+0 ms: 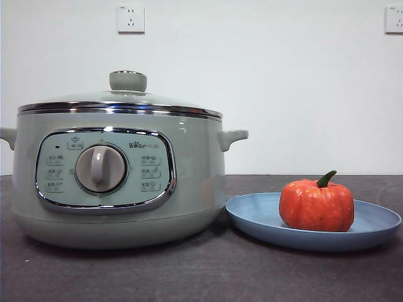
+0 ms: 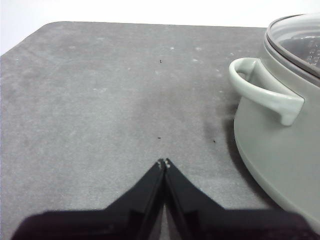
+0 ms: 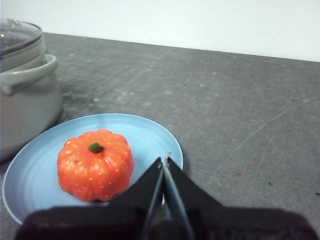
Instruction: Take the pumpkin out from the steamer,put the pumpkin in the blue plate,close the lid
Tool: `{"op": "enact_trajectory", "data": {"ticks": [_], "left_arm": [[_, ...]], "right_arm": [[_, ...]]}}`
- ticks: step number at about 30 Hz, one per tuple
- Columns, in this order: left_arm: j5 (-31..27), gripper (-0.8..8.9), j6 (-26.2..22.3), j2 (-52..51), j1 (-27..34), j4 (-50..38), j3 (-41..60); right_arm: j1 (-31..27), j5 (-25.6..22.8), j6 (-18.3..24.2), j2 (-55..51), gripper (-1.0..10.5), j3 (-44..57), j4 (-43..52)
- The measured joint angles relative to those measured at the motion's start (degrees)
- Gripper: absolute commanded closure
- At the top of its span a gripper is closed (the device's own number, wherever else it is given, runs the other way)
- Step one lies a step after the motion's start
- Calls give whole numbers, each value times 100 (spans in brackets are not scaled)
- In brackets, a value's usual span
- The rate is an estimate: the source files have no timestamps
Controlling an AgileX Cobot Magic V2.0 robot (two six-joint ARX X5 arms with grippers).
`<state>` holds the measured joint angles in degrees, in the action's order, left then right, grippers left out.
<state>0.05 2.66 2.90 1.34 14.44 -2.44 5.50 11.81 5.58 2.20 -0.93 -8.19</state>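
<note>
Pumpkin sat in the blue plate at the front view's lower right, beside the steamer with its lid on, while the left gripper and right gripper had their jaws pressed together, holding nothing.

- A plain white wall is filling the space behind the table, evenly lit and showing no marks.
- Two white power sockets are sitting high on it: one socket toward the left, the other socket cut off at the right edge.
- A dark grey table top is stretching across the foreground, looking matte, faintly scuffed and speckled in the wrist views.
</note>
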Motion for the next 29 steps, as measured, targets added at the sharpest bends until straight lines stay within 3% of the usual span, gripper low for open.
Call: {"op": "enact_trajectory", "data": {"ticks": [29], "left_arm": [[0,817,0,0,0,0,0]], "right_arm": [[0,-2,-44,42,946,-4,-76]]}}
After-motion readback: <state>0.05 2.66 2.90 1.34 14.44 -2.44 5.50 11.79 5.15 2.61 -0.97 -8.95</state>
